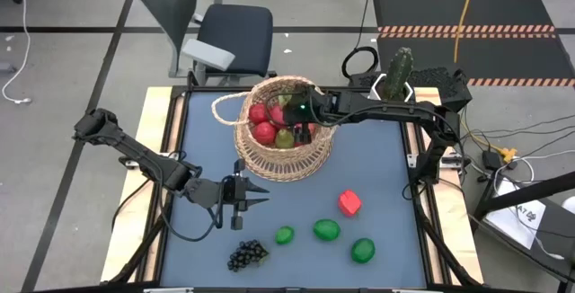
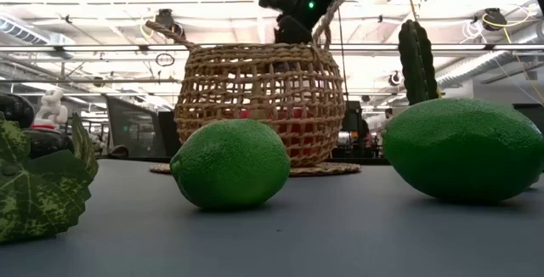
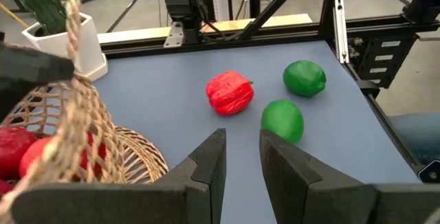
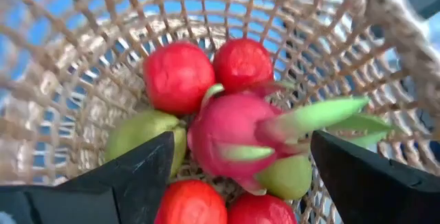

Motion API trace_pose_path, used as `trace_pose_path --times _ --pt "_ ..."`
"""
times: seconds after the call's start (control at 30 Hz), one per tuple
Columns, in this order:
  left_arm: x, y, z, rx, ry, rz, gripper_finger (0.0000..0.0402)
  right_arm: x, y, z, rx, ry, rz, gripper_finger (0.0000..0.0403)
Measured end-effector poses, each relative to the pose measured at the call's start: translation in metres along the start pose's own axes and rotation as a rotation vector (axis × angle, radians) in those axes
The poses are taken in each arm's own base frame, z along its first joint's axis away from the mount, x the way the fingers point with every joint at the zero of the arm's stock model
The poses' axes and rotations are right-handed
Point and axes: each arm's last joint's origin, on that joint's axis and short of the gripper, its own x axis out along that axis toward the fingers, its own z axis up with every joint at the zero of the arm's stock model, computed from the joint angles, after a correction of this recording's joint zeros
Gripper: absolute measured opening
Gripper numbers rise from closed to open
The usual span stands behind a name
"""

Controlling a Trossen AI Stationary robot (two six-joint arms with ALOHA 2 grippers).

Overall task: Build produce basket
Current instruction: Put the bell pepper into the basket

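High view first: the wicker basket (image 1: 284,129) sits toward the far middle of the blue table (image 1: 386,194), and the right gripper (image 1: 303,119) is poised right over its mouth. Inside, red apples (image 1: 261,122) are packed together beside a green pear (image 1: 285,137).

Over to the right wrist view, and the fingers (image 4: 130,176) are spread wide with nothing between them; just beyond them a pink dragon fruit (image 4: 237,133) lies on top of the heap, green scales sticking out, with apples and pears pressed in around it.

The left gripper (image 1: 253,193) hovers near the basket's front side, well above the table. Its own wrist view shows the two dark fingers (image 3: 206,162) parted by a narrow gap, gripping nothing, pointed at a red fruit (image 3: 230,92) and two green ones (image 3: 304,77) lying loose on the table.

Along the near edge there's a dark grape bunch (image 1: 247,254) and three green fruits in a row (image 1: 326,230). A cactus in a white pot (image 1: 398,75) stands at the far right corner, beside the basket.
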Motion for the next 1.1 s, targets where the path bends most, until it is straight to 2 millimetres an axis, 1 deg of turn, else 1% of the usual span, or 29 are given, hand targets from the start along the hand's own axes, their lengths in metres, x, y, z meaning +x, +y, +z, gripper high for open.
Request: trace_pose_path --times 0.1,0.23,0.33,0.47,0.6,0.73,0.83,0.93,1.03,1.1 --pt "0.000 0.000 0.000 -0.001 -0.003 0.000 0.0090 -0.013 0.003 0.006 -0.006 -0.039 -0.004 0.0338" --pt "0.000 0.000 0.001 -0.001 -0.004 0.001 0.0090 -0.039 0.007 0.013 -0.007 -0.101 -0.005 0.0338" --pt "0.001 0.001 0.001 -0.003 -0.005 0.006 0.0090 -0.067 0.012 0.019 0.008 -0.162 0.000 0.0336" --pt "0.001 0.003 0.001 -0.005 -0.005 0.012 0.0090 -0.113 0.023 0.021 0.057 -0.234 0.033 0.0330" --pt "0.003 0.007 0.001 -0.011 -0.005 0.025 0.0090 -0.156 0.033 0.017 0.117 -0.287 0.079 0.0326" --pt "0.006 0.013 0.002 -0.018 -0.009 0.050 0.0090 -0.189 0.044 0.011 0.164 -0.312 0.081 0.0325" --pt "0.007 0.017 0.003 -0.023 -0.008 0.066 0.0090 -0.208 0.055 0.005 0.180 -0.309 0.093 0.0324" --pt "0.008 0.019 0.003 -0.011 -0.010 0.071 0.0090 -0.224 0.067 -0.003 0.203 -0.285 0.119 0.0324" --pt "0.008 0.018 0.004 -0.011 -0.018 0.071 0.0090 -0.232 0.082 -0.011 0.227 -0.263 0.144 0.0324" --pt "0.008 0.018 0.004 -0.010 -0.020 0.071 0.0090 -0.233 0.094 -0.017 0.234 -0.251 0.155 0.0325"
